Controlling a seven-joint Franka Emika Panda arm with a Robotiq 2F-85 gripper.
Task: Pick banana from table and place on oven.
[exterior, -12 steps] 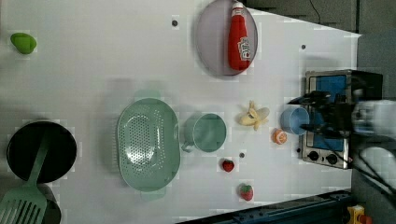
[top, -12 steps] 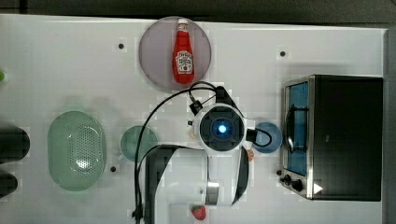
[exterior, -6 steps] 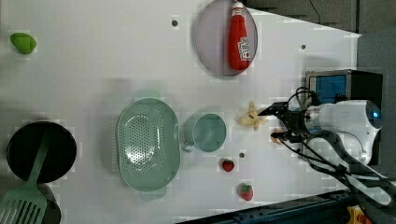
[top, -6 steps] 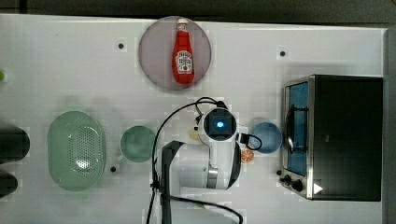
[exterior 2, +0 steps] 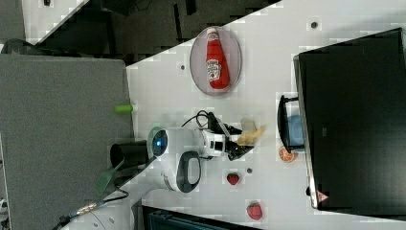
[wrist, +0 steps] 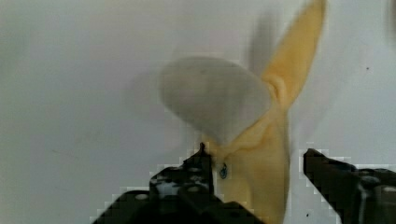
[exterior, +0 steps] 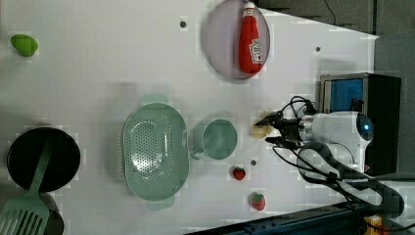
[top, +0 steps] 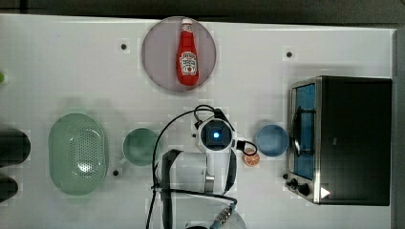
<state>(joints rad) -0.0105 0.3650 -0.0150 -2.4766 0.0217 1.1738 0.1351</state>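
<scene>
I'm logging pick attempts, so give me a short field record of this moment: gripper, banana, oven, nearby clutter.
gripper: down at the table, one finger touching the banana, the other with a gap beside it
banana: between the fingers, on the table
oven: door closed, black top bare
nearby: orange slice and blue bowl between arm and oven; ketchup bottle on a plate

Bright, even light falls from overhead, and the white worktop point(top: 62, 62) looks nearly washed out, with blocky patches around the edges of things. Shadows are soft and faint; a pale one lies beside the green colander point(exterior: 154, 149). The oven point(top: 353, 138) top stays flat black, without glare. In the wrist view the banana point(wrist: 252, 140) is close and softly blurred, casting a dim grey shadow behind it.
</scene>
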